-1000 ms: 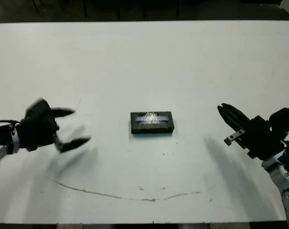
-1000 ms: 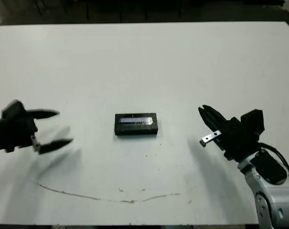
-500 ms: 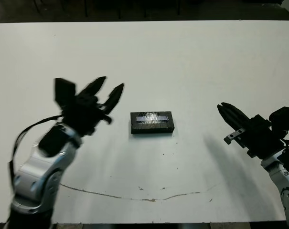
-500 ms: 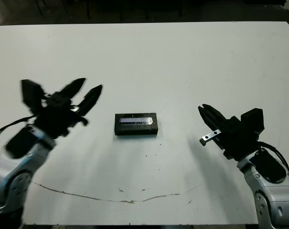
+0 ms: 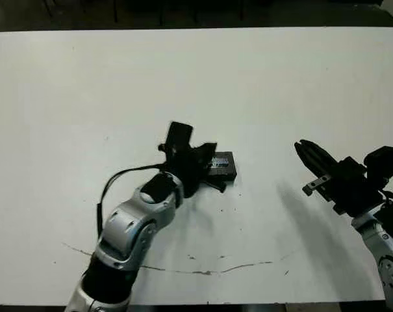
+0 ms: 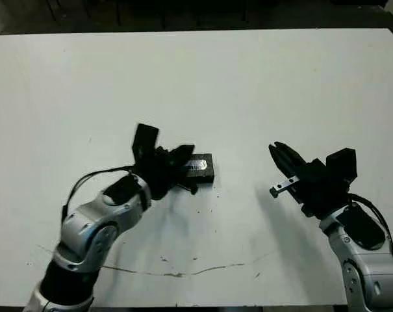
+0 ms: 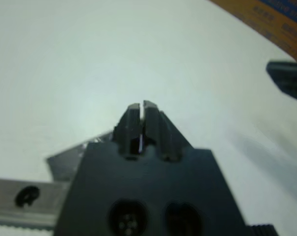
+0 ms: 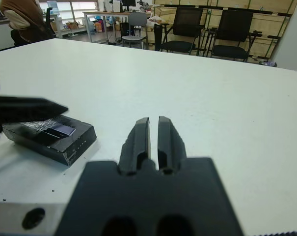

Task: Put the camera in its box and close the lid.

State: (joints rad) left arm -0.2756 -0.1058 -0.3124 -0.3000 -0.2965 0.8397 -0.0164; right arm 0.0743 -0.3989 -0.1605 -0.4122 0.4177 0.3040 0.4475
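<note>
The box (image 5: pixel 226 171) lies in the middle of the white table, with the lid (image 8: pixel 54 129) and its shiny silver strip sitting on top of it. No camera shows in any view. My left gripper (image 5: pixel 209 166) has reached in from the left and hangs over the left part of the lid. Its fingers (image 7: pixel 138 115) are pressed together, shut on nothing I can see. Whether they touch the lid I cannot tell. My right gripper (image 5: pixel 306 151) is off to the right of the box, shut and apart from it, its fingers (image 8: pixel 141 135) pointing toward it.
A thin brown line (image 5: pixel 183 265) runs across the table (image 5: pixel 196 78) near its front edge. Beyond the far edge, the right wrist view shows office chairs (image 8: pixel 187 27) and a seated person (image 8: pixel 20 19).
My left arm swung from the table's left side in over the box, and its fingers went from open to shut. The right arm and the box stayed put.
</note>
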